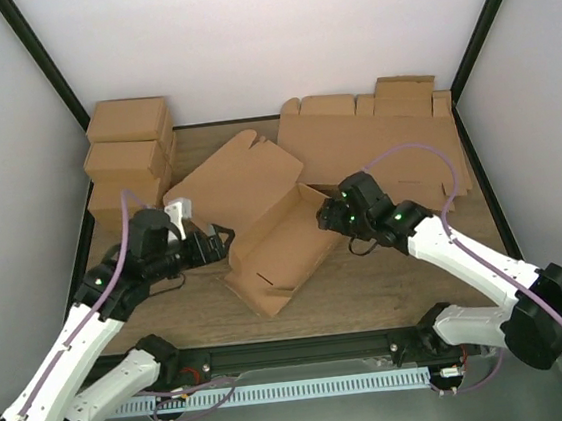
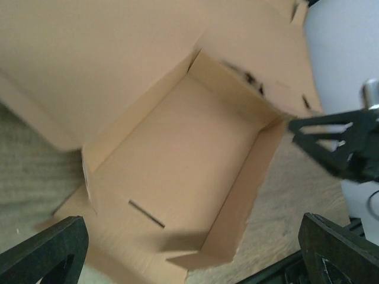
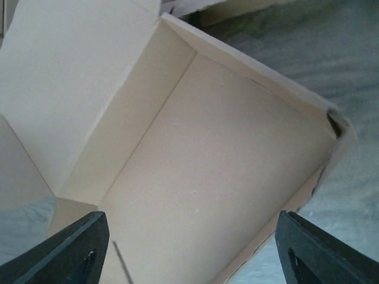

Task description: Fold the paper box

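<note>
The paper box (image 1: 276, 241) lies mid-table, partly folded. Its tray walls stand up and its wide lid panel (image 1: 233, 180) lies flat toward the back left. My left gripper (image 1: 220, 244) is open and empty at the tray's left wall. In the left wrist view (image 2: 189, 263) its jaws are spread wide above the tray floor (image 2: 177, 154). My right gripper (image 1: 326, 217) is open and empty at the tray's right end. In the right wrist view (image 3: 195, 254) its jaws are spread wide over the tray's inside (image 3: 219, 165). A slot (image 2: 146, 213) shows in the tray floor.
Several finished brown boxes (image 1: 130, 151) are stacked at the back left. A sheaf of flat cardboard blanks (image 1: 384, 134) lies at the back right, just behind the right gripper. Dark frame posts stand at both back corners. A black rail (image 1: 296, 355) runs along the near edge.
</note>
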You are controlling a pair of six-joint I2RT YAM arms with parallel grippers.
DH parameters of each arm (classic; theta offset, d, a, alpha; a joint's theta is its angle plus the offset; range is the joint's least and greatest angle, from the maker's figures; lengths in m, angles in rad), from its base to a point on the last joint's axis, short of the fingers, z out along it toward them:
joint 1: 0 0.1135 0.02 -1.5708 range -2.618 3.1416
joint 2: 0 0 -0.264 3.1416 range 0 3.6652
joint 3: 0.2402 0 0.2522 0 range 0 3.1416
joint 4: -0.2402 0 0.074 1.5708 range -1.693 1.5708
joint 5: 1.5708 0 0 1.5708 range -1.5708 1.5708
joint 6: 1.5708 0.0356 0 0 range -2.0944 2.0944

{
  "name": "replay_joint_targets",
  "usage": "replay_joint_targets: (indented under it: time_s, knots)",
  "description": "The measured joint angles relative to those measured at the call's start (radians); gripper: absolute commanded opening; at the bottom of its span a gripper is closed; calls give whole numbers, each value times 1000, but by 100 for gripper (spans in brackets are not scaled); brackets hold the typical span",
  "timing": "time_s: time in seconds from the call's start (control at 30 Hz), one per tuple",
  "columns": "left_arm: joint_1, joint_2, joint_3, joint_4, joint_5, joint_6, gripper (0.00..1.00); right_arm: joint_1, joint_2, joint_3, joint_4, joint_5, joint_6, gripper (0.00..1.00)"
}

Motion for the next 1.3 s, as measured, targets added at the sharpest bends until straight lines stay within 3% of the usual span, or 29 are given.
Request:
replay_joint_targets:
  time_s: [0.33,0.53,0.73,1.07,1.3]
  knots:
    - [1,-122,-399,122,127,-206,99,-121,238,172,8,-51,-569,78]
    - [1,-171,-533,178,191,-300,99,-130,436,288,26,-5,-759,75]
    - [1,-188,-603,233,227,-351,99,-131,528,307,45,23,-864,68]
    - [1,-217,-619,255,221,-373,99,-132,558,303,58,-16,-925,33]
    - [0,-278,-460,184,114,-366,99,-132,414,166,156,-51,-898,14]
